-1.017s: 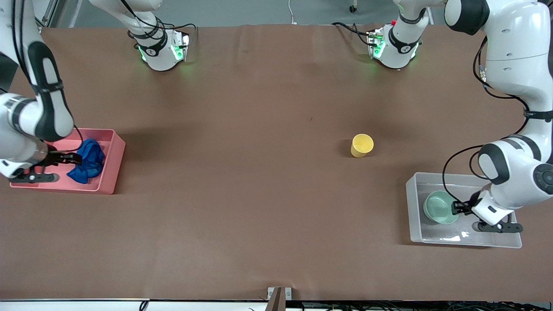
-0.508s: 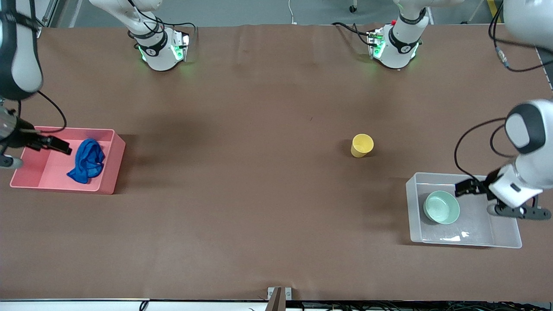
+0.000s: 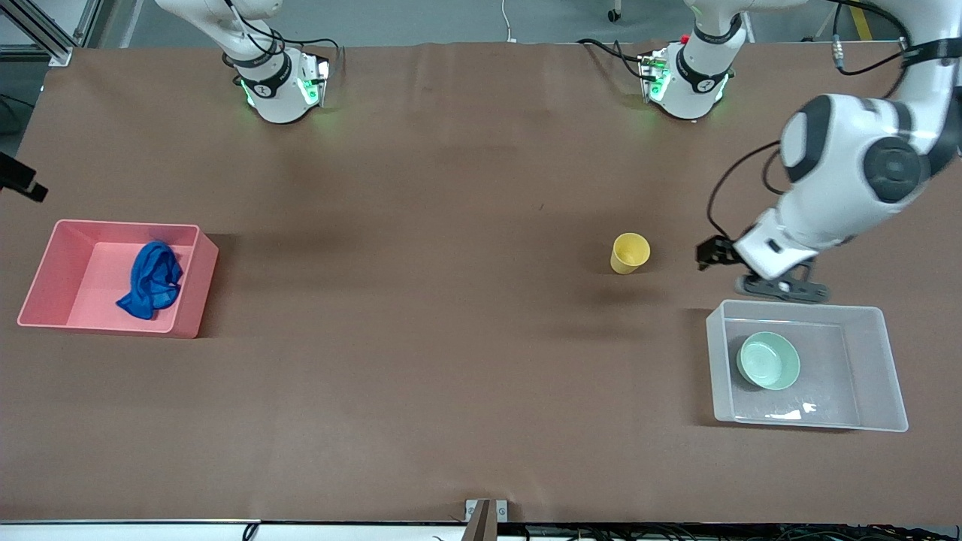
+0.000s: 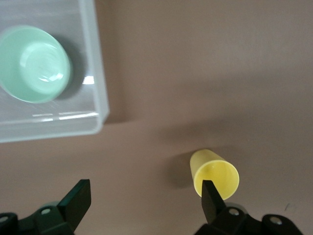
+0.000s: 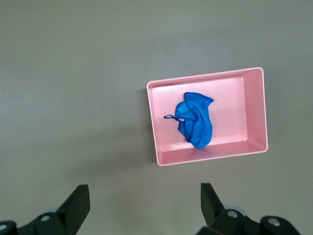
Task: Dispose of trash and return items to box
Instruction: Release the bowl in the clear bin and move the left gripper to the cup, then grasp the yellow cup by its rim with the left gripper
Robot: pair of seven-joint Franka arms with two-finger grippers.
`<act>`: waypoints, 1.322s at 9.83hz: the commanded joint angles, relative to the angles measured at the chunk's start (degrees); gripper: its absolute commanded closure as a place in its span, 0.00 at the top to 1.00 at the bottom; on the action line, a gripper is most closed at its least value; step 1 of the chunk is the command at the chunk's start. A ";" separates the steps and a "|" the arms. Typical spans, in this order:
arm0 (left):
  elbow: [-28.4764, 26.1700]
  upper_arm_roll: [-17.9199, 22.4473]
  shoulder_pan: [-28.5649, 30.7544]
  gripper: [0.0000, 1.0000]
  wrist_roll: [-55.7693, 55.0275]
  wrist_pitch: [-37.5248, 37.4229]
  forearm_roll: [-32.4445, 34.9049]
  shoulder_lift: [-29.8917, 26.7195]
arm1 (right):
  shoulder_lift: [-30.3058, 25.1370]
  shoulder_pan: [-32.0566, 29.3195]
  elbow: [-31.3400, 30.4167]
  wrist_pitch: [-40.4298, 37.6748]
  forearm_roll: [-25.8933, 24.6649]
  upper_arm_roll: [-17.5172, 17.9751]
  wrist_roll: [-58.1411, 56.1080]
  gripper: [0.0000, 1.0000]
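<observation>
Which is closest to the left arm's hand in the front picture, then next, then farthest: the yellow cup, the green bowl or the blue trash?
From the left hand:
1. Yellow cup, standing on the table beside the hand.
2. Green bowl, inside the clear box.
3. Blue trash, in the pink bin at the right arm's end.

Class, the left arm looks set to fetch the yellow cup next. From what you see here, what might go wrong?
1. The yellow cup stands upright and light on the bare table; a finger of the open left gripper might tip it.
2. The green bowl already sits in the clear box, so a lowered cup may land on it unless aimed at the bare floor.

The right gripper waits open, high above the pink bin.
</observation>
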 commanded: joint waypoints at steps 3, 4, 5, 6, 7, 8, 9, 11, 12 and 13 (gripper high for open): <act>-15.33 -4.97 -0.14 0.98 -2.05 17.34 1.03 2.57 | -0.23 0.26 -0.17 -1.46 -0.11 1.10 0.13 1.00; -15.43 -5.77 -0.14 0.96 -2.14 18.67 1.11 4.58 | -0.23 0.09 0.18 -1.46 -0.11 1.10 -0.30 1.00; -15.52 -5.86 -0.14 0.91 -2.14 19.81 1.29 6.52 | -0.23 0.09 0.18 -0.85 -0.11 1.01 -1.09 1.00; -15.52 -5.95 -0.23 0.85 -2.23 19.91 1.29 7.84 | -0.15 0.09 0.27 -0.41 0.06 1.10 -1.18 1.00; -15.52 -5.95 -0.75 0.59 -2.40 20.00 1.29 8.73 | -0.14 -0.17 0.18 -0.32 0.24 1.10 -1.36 1.00; -15.43 -5.95 -0.84 0.27 -3.19 20.00 1.29 9.60 | -0.14 -0.61 0.18 -0.32 0.33 1.18 -1.45 1.00; -15.08 -6.04 -0.93 0.13 -3.54 20.18 1.29 10.74 | -0.14 -0.70 0.18 -0.32 0.33 1.19 -1.45 1.00; -14.82 -6.04 -0.84 0.01 -3.46 20.88 1.29 11.02 | -0.14 -0.61 0.18 -0.40 0.42 1.19 -1.45 1.00; -14.56 -6.04 -0.76 0.00 -3.46 20.79 1.29 10.32 | -0.14 -0.53 0.18 -0.40 0.42 1.19 -1.36 1.00; -13.60 -5.95 -0.76 0.00 -2.68 19.92 1.29 8.92 | -0.14 -0.53 0.18 -0.49 0.42 1.19 -1.36 1.00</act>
